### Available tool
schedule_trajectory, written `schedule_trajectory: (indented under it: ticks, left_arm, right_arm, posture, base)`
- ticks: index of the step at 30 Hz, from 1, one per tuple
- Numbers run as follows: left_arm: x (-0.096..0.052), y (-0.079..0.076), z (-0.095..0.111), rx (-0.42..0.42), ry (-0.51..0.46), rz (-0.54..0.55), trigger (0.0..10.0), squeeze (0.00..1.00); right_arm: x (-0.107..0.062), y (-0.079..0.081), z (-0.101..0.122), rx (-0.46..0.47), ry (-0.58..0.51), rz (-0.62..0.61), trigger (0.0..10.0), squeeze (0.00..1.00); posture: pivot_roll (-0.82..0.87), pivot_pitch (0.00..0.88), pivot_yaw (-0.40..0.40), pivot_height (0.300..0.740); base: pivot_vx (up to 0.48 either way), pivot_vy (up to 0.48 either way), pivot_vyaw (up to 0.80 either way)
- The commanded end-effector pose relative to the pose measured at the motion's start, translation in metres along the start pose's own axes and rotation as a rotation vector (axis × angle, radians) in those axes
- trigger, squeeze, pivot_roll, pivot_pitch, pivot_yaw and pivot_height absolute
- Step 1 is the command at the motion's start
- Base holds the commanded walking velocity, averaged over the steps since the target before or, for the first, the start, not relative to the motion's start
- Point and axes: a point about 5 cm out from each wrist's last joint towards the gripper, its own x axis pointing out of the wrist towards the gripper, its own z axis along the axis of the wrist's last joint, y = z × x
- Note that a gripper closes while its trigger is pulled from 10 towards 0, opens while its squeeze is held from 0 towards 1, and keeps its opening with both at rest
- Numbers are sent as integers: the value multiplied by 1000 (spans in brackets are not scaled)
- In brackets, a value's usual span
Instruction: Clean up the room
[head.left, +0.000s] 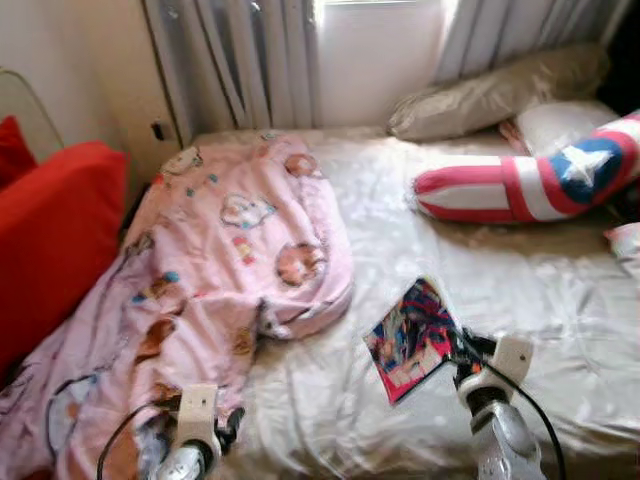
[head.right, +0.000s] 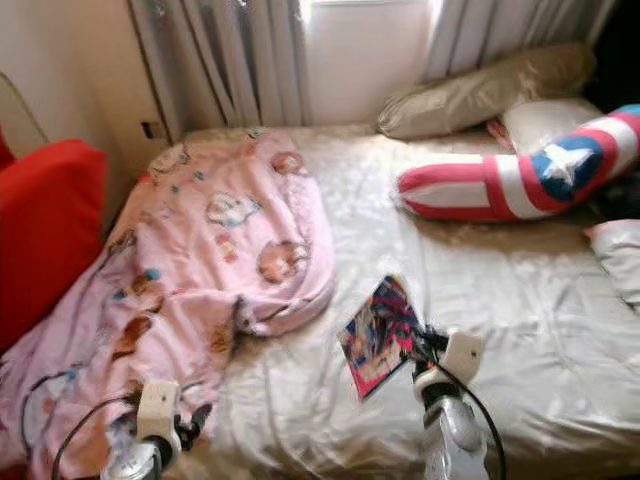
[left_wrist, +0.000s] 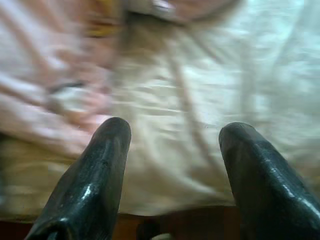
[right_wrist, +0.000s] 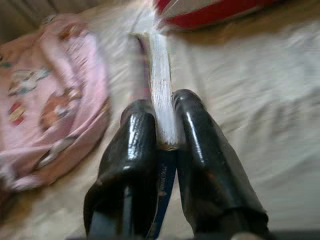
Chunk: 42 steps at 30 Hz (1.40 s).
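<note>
Our right gripper (head.left: 462, 347) is clamped on the book (head.left: 412, 338) at its edge (thick, holding its shape); our left gripper (left_wrist: 172, 165) hangs apart above the bed (head.left: 560, 300).

A home bedroom: a bed (head.left: 520, 290) with pillows (head.left: 490, 100), a pink cartoon quilt (head.left: 200, 270) and window curtains (head.left: 250, 60).

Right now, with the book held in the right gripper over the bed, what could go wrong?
1. The right gripper pinches the book only at one edge, so it may tilt or slip out and fall onto the sheet.
2. The left gripper is open, close to the pink blanket; it could snag the fabric if the arm moves forward.
</note>
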Motion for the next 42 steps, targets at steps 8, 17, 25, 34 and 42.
schedule_trajectory:
  ticks: [8, 17, 25, 34, 42]
  left_arm:
    - [-2, 13, 0, 22, 4, 29, 10000, 0]
    - [-1, 10, 2, 20, -3, 20, 10000, 0]
    - [-1, 9, 3, 11, -14, 26, 10000, 0]
    - [-3, 11, -1, 14, -5, 21, 10000, 0]
    - [-3, 9, -3, 6, -2, 14, 10000, 0]
  right_arm:
    - [7, 10, 14, 8, -72, 40, 10000, 0]
    - [5, 7, 13, 5, -63, 43, 10000, 0]
    - [6, 7, 12, 7, -56, 43, 10000, 0]
    - [4, 1, 10, 1, -49, 8, 10000, 0]
    - [5, -6, 10, -6, -42, -47, 10000, 0]
  posture:
    - [-11, 15, 8, 740]
    - [-11, 17, 2, 740]
    - [-8, 17, 0, 740]
    - [-4, 9, -1, 740]
    - [-5, 0, 2, 740]
  base:
    - [0, -480, 0]
    - [0, -480, 0]
    - [0, -294, 0]
    - [0, 0, 0]
    - [0, 0, 0]
